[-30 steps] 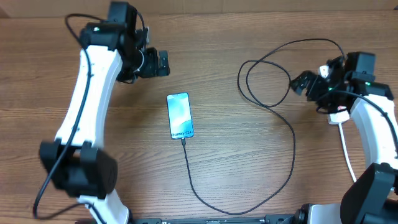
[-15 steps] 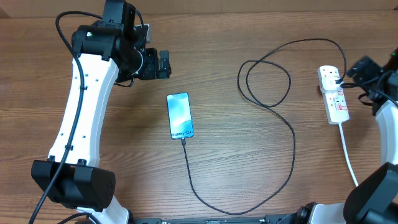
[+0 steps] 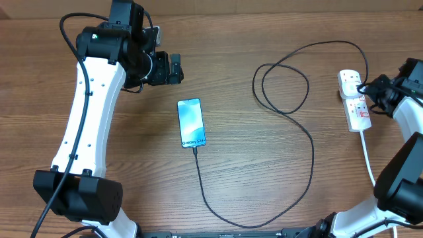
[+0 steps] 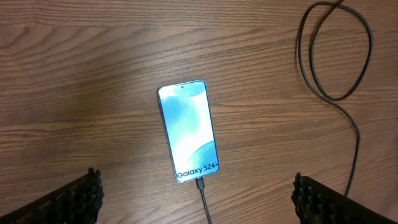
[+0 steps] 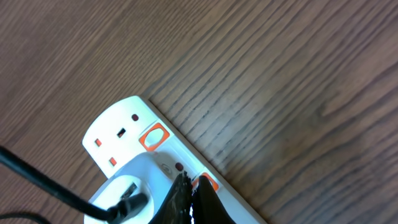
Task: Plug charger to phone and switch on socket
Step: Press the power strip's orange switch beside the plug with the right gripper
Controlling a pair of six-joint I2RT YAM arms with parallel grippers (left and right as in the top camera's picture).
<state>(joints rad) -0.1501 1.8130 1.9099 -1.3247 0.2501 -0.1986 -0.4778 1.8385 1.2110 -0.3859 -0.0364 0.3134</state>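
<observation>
we see the phone lit at the table's middle, the charger plugged in at its 6 o'clock end and looping away to the socket at 3 o'clock. our left gripper hangs at the phone's 11 o'clock, jaws spread wide and empty. our right gripper has its jaws pressed together, tips just over a red switch on the socket.

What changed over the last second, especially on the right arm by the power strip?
The right gripper drew back rightward off the narrow white power strip, then came in again and shut empty, its tips beside a red switch. The left arm shifted slightly; the left gripper hangs open. The slim lit-screen phone, the thin black charger cable plugged into it and the strip lie as before.
</observation>
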